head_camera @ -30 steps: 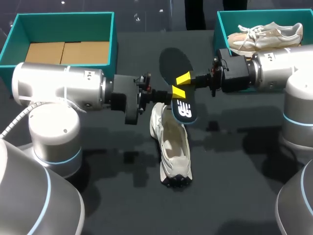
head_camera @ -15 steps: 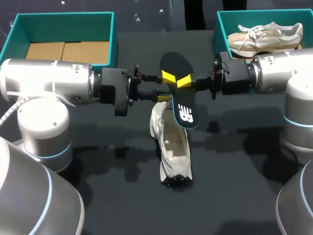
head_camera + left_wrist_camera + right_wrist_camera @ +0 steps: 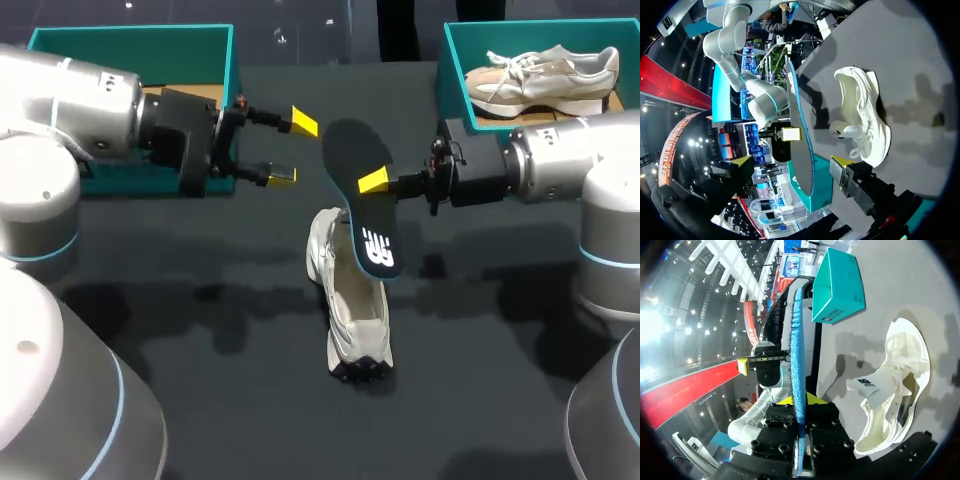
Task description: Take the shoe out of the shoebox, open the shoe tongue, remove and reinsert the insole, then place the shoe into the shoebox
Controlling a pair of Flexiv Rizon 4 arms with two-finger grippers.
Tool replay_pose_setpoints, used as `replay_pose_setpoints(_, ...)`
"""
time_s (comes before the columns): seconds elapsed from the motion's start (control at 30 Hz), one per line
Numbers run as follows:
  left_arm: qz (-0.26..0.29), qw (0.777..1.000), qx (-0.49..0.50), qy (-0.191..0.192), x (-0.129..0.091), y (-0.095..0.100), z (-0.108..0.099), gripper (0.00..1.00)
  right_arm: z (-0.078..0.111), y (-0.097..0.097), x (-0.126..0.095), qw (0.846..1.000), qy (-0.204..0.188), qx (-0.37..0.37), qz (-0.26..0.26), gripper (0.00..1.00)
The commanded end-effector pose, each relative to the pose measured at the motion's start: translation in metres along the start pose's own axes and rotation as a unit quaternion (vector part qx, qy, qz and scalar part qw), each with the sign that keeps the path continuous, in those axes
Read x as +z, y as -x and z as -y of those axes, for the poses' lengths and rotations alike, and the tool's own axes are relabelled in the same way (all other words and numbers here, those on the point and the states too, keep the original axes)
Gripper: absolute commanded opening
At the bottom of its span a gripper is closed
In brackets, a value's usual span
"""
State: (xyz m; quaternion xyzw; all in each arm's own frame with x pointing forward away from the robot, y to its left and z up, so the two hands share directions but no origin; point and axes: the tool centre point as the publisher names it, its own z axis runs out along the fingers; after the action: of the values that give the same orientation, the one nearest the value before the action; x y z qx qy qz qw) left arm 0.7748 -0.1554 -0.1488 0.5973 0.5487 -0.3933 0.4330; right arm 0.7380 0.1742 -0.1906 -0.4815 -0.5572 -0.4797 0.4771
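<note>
- The right tool [image 3: 372, 181] was clamped on the insole [image 3: 365, 215], one yellow tip on its upper face. In the right wrist view the blue edge of the insole ran straight up between the fingers. A second ago it had the same grip, and the insole had shifted only slightly.
- The left tool [image 3: 294, 149] was what had changed. Half a second before, its tips were right at the insole, opposite the right tool. Now it had drawn back toward 10 o'clock, well apart from the insole, with its fingers spread wide and nothing between them.
- My reading is that the left arm had finished its part with the insole and left it to the right tool alone, so the removal looked done and the reinsertion came next (a judgement, not something seen).
- The insole hung tilted above the counter [image 3: 200, 330], with its far end toward 11 o'clock of the right tool and its printed end toward 6 o'clock.
- The shoe [image 3: 352, 300] lay on the counter at about 6 o'clock from the right tool, its opening facing up. The insole's printed end sat over the shoe's far end, though I could not tell whether they touched.
- The left shoebox [image 3: 228, 70] stood just behind the left tool, at its 9 o'clock.
- The right shoebox [image 3: 455, 60] stood at 1 o'clock of the right tool, with a second shoe [image 3: 545, 75] lying in it.
</note>
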Motion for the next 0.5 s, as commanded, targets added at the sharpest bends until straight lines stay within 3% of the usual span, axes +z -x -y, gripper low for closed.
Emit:
replay_pose_setpoints(0.03,-0.003,1.0,0.0,-0.005,-0.001,0.001,-0.002,1.0,-0.001,0.001,0.002,1.0,0.0,0.0,0.001,0.0)
replay_pose_setpoints(0.23,-0.003,1.0,0.0,-0.005,-0.001,0.001,-0.002,1.0,-0.001,0.001,0.002,1.0,0.0,0.0,0.001,0.0)
replay_pose_setpoints(0.5,-0.16,0.987,-0.025,0.014,-0.008,0.025,-0.026,1.0,0.002,0.006,0.014,1.0,0.0,0.014,-0.004,0.0)
